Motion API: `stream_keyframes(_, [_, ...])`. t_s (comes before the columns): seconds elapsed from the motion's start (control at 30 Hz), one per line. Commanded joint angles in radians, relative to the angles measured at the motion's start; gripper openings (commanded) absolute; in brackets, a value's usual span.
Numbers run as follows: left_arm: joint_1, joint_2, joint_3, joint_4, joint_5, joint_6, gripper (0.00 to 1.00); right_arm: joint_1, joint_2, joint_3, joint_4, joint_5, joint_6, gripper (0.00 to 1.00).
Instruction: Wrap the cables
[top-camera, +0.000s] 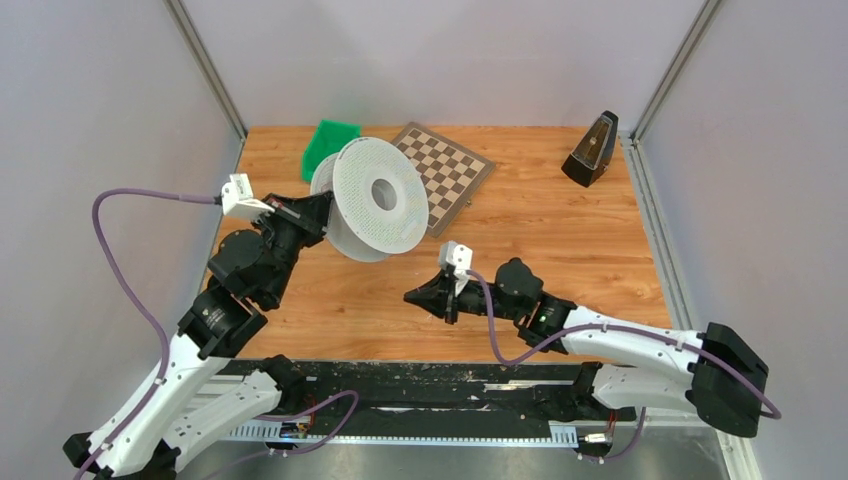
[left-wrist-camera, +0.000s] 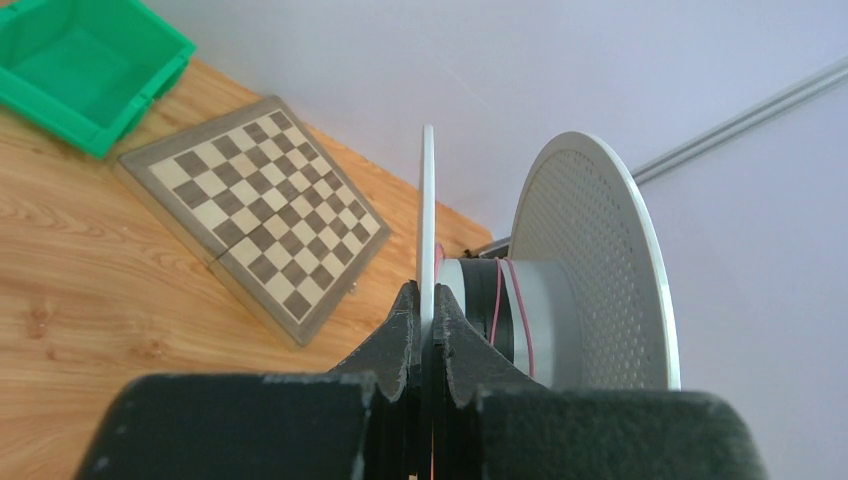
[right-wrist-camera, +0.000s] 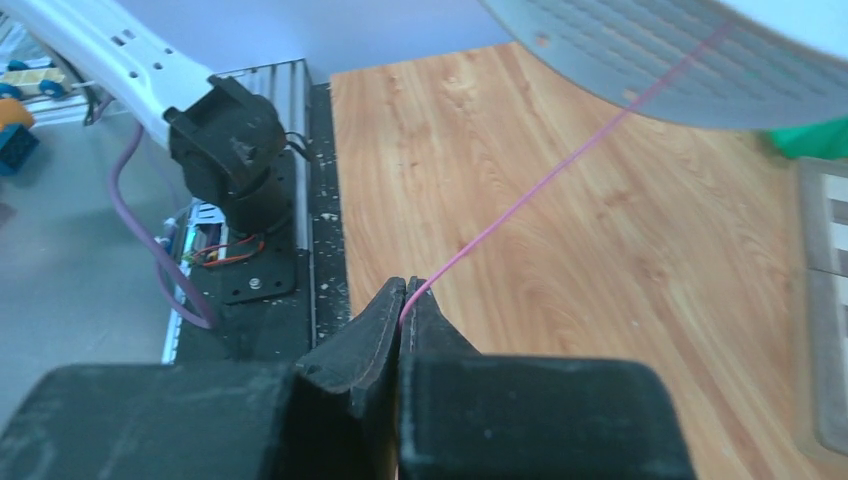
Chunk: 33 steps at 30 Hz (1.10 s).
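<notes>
Right gripper (right-wrist-camera: 405, 300): pressed together on the thin pink cable (right-wrist-camera: 540, 180), nipped at the very tips so that the strand leaves cleanly and runs in a straight, apparently taut line up to the spool (top-camera: 380, 198). Sits well above the table (top-camera: 560, 250), near the spool and to its right, presumably to feed the strand at an angle into the gap between the discs.

Left gripper (left-wrist-camera: 427, 310): clamped on the edge of the near flange (left-wrist-camera: 427, 200), one finger on each face. Carries the spool tilted and apparently clear of the wood, free to be turned or presented to the cable. Grips the rim rather than the hub (left-wrist-camera: 545, 320), thereby leaving the winding surface unobstructed.

Hub: bears only a few black and pink turns; judged an early stage of wrapping.

Beyond: chessboard (top-camera: 447, 172), green bin (top-camera: 328, 143) and a dark wedge-shaped object (top-camera: 592, 150) at the far side, well apart from the cable's path.
</notes>
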Motion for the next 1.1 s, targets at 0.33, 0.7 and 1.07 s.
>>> stream_keyframes(0.33, [-0.002,0.103,-0.016,0.253,-0.16,0.416,0.0,0.099,0.13,0.249,-0.142,0.117,0.089,0.0])
stream_keyframes(0.7, [-0.048,0.114,-0.116,0.327,-0.089,0.745,0.0,0.098,0.187,0.397,-0.256,0.127,0.033,0.0])
stream_keyframes(1.07, [-0.053,0.076,-0.101,0.14,0.195,1.055,0.0,0.061,0.16,0.443,-0.322,0.161,-0.078,0.0])
